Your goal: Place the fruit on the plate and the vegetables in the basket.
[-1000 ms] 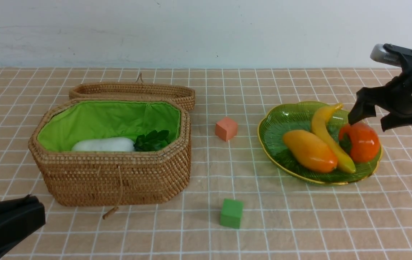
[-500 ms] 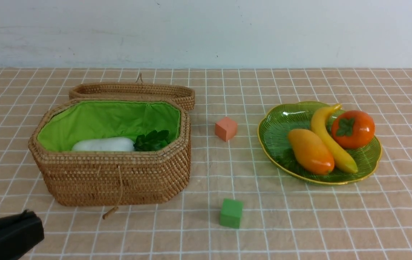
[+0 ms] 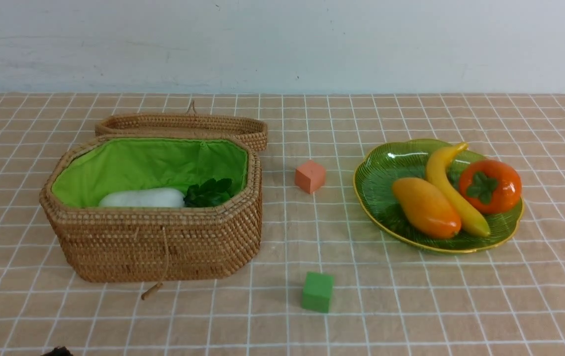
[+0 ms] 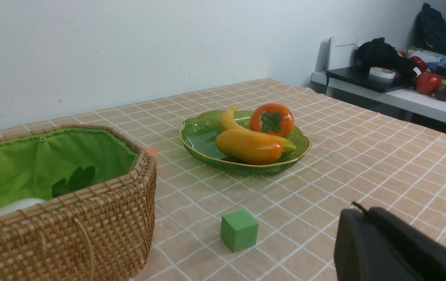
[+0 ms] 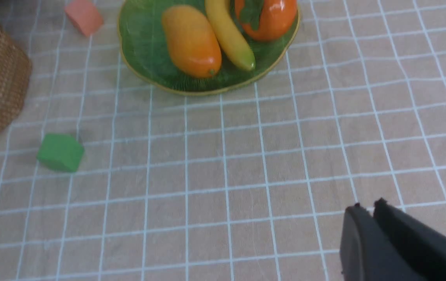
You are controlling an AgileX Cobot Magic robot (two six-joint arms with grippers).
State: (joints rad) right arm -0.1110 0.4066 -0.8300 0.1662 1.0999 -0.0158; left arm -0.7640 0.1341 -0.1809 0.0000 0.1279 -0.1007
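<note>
Now sorted: mango [image 3: 426, 207], banana [image 3: 453, 190] and persimmon [image 3: 490, 186] on plate [image 3: 386, 163] toward right edge, nearer right gripper [image 5: 364, 210], both grippers pressed together, empty.

glossy plastic-looking mango [image 3: 426, 207], banana [image 3: 451, 190] and persimmon [image 3: 490, 185] gleaming on a glazed ribbed plate [image 3: 386, 170]; rough woven wicker basket [image 3: 159, 242] showing its cloth lining [image 3: 134, 165]; matt cubes [image 3: 317, 291] sitting on checked cloth [image 3: 411, 296].

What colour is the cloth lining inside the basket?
Bright green, plain with no pattern. The lining of the woven basket shows best in the front view.
</note>
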